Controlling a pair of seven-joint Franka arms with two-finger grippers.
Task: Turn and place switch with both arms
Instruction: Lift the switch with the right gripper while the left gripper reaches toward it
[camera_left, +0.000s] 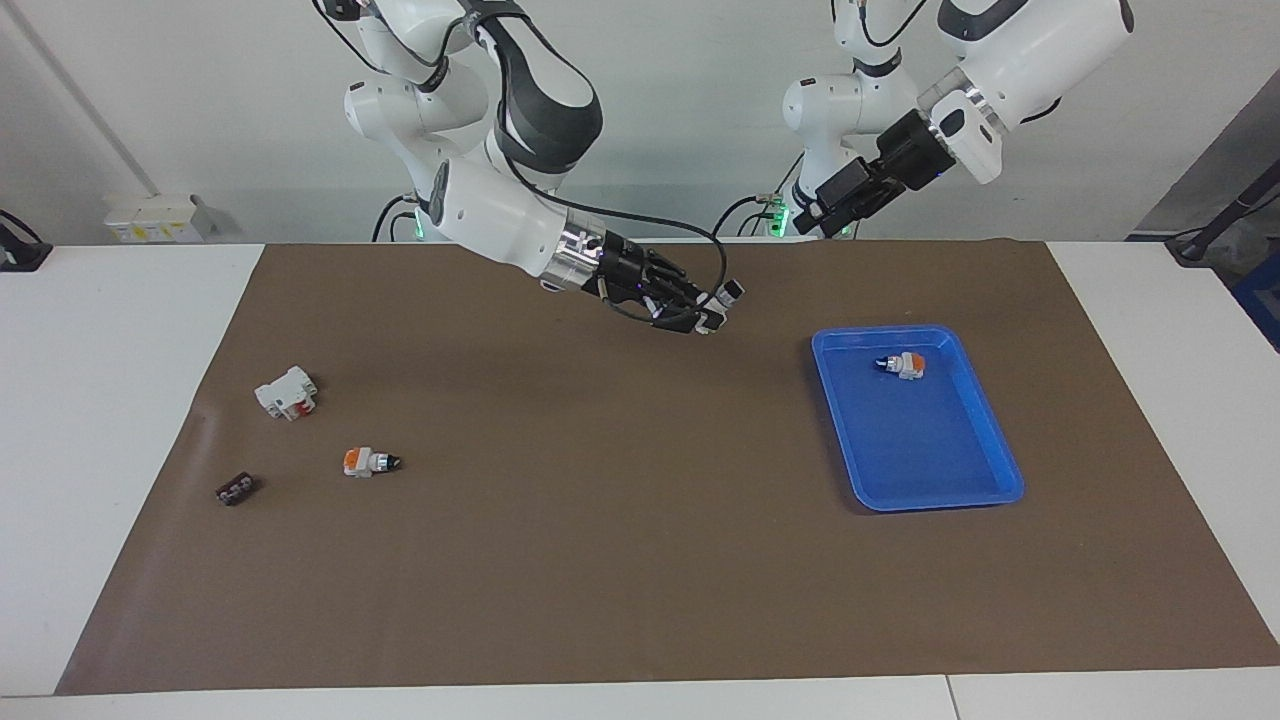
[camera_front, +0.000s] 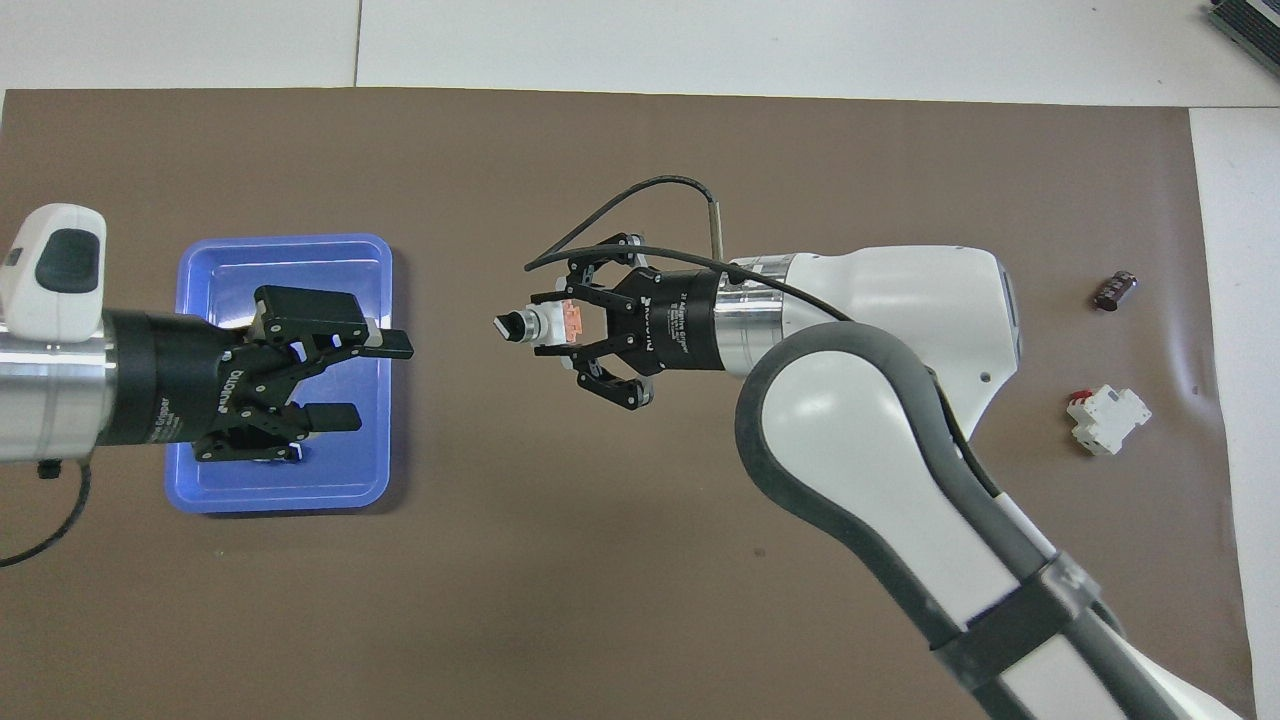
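Holding the switch (camera_front: 545, 325) clamped in the right gripper (camera_left: 712, 312) above the bare brown mat (camera_left: 600, 560), black knob end pointing toward the blue tray (camera_left: 990, 440). Contained one orange-and-white switch (camera_left: 904, 365). Hung raised with spread fingers: left gripper (camera_front: 345, 380), over that tray.

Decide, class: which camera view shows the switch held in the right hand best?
The overhead view: the switch sticks out of the right hand, black knob, white body and orange end all visible. In the facing view the fingers hide most of it; only the knob tip shows.
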